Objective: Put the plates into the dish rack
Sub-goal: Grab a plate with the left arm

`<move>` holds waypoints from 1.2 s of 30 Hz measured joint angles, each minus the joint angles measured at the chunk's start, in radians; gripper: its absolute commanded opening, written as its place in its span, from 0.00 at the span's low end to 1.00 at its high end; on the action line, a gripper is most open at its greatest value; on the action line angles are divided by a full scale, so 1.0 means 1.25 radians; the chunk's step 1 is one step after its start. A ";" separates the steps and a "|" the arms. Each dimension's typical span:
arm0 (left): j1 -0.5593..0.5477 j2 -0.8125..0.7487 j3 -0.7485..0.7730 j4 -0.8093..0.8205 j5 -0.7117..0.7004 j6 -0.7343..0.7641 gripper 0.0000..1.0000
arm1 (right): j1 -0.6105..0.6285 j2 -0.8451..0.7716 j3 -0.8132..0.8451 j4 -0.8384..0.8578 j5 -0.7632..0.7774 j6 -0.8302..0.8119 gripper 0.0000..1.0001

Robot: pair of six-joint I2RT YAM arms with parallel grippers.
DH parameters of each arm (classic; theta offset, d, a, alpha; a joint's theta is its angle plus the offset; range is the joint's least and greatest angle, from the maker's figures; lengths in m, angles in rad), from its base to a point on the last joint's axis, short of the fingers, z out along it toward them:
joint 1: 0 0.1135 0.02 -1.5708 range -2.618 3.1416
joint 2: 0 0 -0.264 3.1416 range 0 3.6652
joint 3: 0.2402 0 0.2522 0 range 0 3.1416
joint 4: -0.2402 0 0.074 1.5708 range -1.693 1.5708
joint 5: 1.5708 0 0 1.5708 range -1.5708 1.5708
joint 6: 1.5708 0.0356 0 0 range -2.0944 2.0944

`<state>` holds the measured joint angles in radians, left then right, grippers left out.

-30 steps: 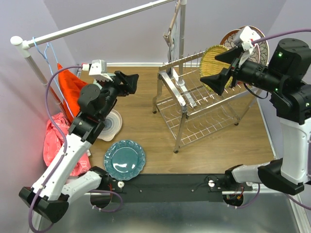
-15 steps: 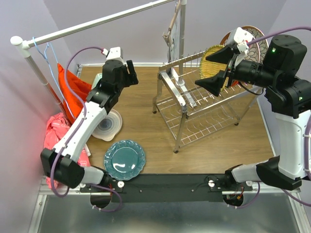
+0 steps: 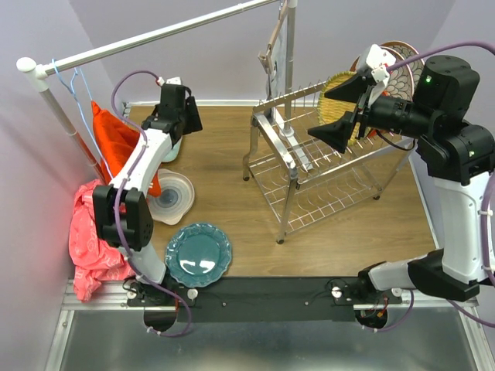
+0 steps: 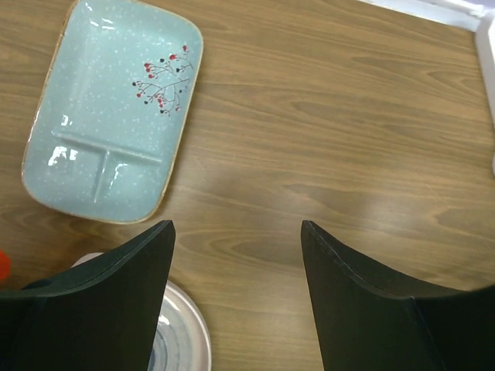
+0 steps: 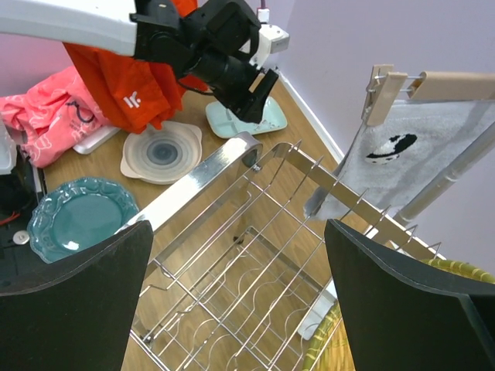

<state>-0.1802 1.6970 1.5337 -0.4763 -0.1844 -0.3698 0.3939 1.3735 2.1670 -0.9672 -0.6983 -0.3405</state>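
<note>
The metal wire dish rack [image 3: 317, 166] stands right of centre, with a yellow woven plate [image 3: 340, 97] upright in its top tier and a brown-rimmed plate [image 3: 402, 58] behind that. On the wooden floor lie a teal scalloped plate [image 3: 198, 254] and a white-grey swirl plate [image 3: 172, 196]. My left gripper [image 3: 188, 117] is open at the far left, above bare wood [image 4: 236, 224] between the swirl plate [image 4: 182, 340] and a pale blue divided dish [image 4: 112, 116]. My right gripper [image 3: 323, 112] is open and empty above the rack's top tier [image 5: 255, 255].
A white clothes rail [image 3: 155, 35] crosses the back, and a grey cloth on a wooden hanger [image 5: 418, 139] hangs by the rack. Orange cloth [image 3: 116, 139] hangs from the rail, and pink cloth [image 3: 89, 232] lies along the left wall.
My left arm has stretched out toward the far left corner, and its gripper now points down by the divided dish. My right gripper has drawn slightly left, still in front of the yellow woven plate.
</note>
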 measured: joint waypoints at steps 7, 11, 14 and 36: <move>0.081 0.146 0.121 -0.020 0.047 0.007 0.73 | 0.000 -0.001 -0.017 0.001 0.001 0.002 1.00; 0.118 0.226 0.203 -0.020 0.062 0.030 0.73 | 0.000 -0.007 -0.023 0.002 0.009 -0.001 1.00; 0.149 0.269 0.258 -0.026 0.076 0.046 0.72 | 0.000 -0.011 -0.029 0.004 0.017 -0.002 1.00; 0.099 0.442 0.335 -0.085 0.031 0.099 0.57 | 0.000 -0.017 -0.068 0.007 0.037 -0.007 1.00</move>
<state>-0.0566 2.2498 1.9526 -0.5823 -0.1459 -0.2459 0.3939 1.3518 2.0823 -0.9585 -0.6525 -0.3492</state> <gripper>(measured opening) 0.589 0.996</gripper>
